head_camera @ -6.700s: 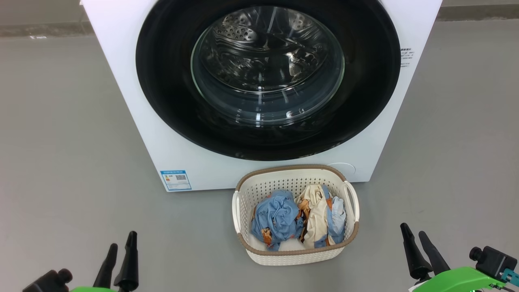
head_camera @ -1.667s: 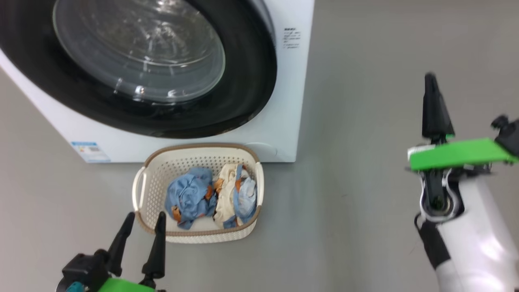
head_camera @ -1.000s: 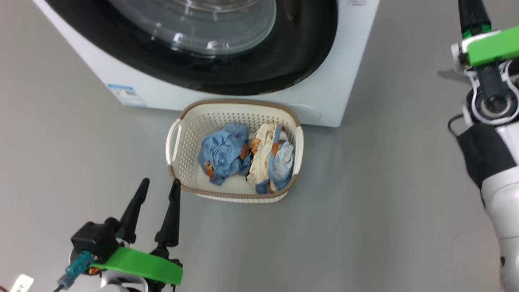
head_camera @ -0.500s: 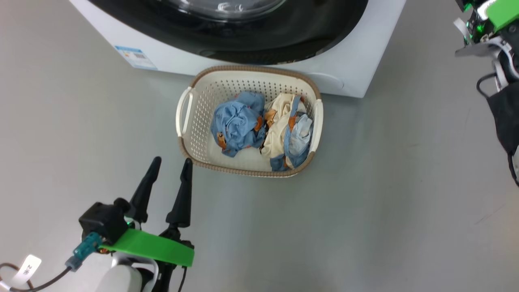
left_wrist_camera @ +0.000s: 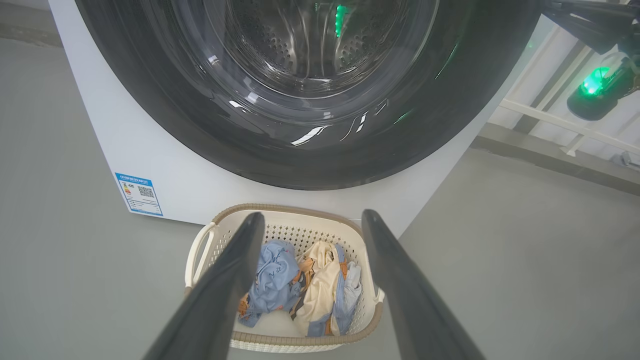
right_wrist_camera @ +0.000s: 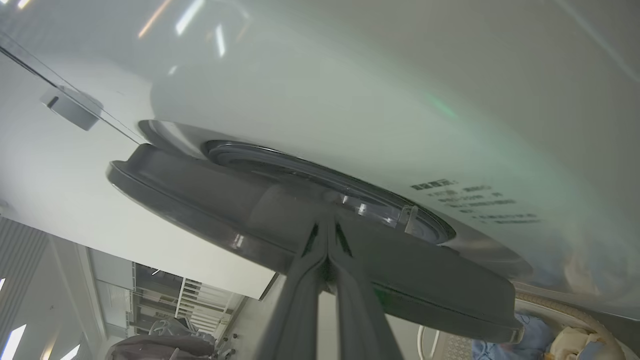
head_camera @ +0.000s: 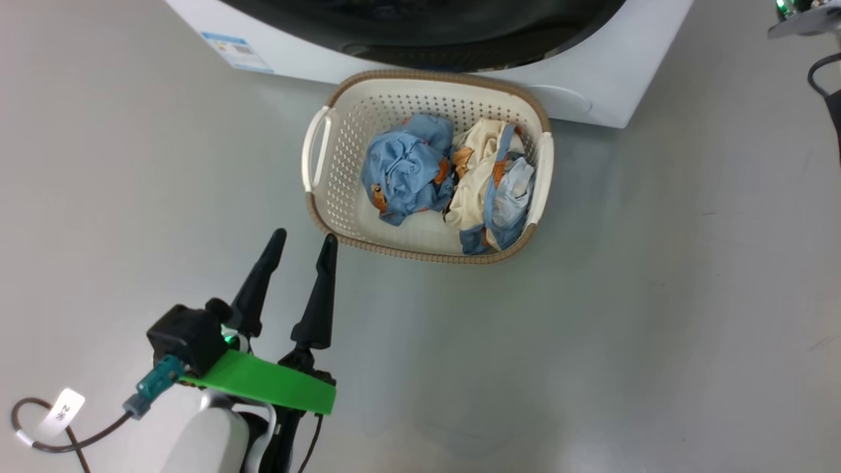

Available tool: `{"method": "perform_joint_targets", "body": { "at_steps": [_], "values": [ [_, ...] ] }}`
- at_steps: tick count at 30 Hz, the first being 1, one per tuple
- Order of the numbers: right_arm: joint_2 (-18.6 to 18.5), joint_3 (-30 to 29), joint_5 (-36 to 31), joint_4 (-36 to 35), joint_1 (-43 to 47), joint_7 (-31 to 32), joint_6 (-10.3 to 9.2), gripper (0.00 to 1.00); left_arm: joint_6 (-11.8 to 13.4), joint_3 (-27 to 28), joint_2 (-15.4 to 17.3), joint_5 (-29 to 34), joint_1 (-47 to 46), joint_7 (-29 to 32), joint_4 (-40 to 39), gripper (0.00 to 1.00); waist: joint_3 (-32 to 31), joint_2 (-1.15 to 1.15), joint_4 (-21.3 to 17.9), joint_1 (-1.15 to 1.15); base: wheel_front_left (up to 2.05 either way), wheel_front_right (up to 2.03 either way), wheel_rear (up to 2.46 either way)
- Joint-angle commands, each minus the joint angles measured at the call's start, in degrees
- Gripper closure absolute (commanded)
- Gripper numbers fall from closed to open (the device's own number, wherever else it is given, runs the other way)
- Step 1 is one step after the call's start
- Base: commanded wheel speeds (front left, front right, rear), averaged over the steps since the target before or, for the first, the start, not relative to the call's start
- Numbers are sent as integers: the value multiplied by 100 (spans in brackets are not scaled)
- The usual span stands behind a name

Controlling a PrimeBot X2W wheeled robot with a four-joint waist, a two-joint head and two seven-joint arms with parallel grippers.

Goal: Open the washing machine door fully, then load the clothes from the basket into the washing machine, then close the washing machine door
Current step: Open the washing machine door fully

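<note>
One basket (head_camera: 341, 190) on the floor, right against the washing machine (head_camera: 591, 85). In it are two garments, touching: the light blue garment (head_camera: 404, 167) to the left, the cream garment (head_camera: 476, 184) to the right. The left gripper (head_camera: 305, 235) hovers just short of the basket's near rim, fingers spread wide, empty. The right gripper (right_wrist_camera: 327, 222) is pinched tight on nothing, tips up at the dark rim of the one washing machine door (right_wrist_camera: 200, 200).

The left claw's (head_camera: 305, 234) tapered black fingers (head_camera: 317, 309) meet a green bracket (head_camera: 263, 389).
</note>
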Motion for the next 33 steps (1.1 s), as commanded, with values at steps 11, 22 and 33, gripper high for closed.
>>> {"method": "perform_joint_targets", "body": {
  "at_steps": [11,22,33],
  "values": [
    [112,233,-148,257,-572,294,10,100,-10,-11,61,-135,-251,-37,-157,0,271,0,222,0,0,0,0],
    [203,513,-240,303,-579,485,10,100,-10,-105,13,-168,-297,-37,-135,0,232,0,295,0,0,0,0],
    [294,833,-169,-161,-50,748,10,100,-10,-31,32,-126,-187,-37,-61,0,-43,0,213,0,0,0,0]
  ]
}}
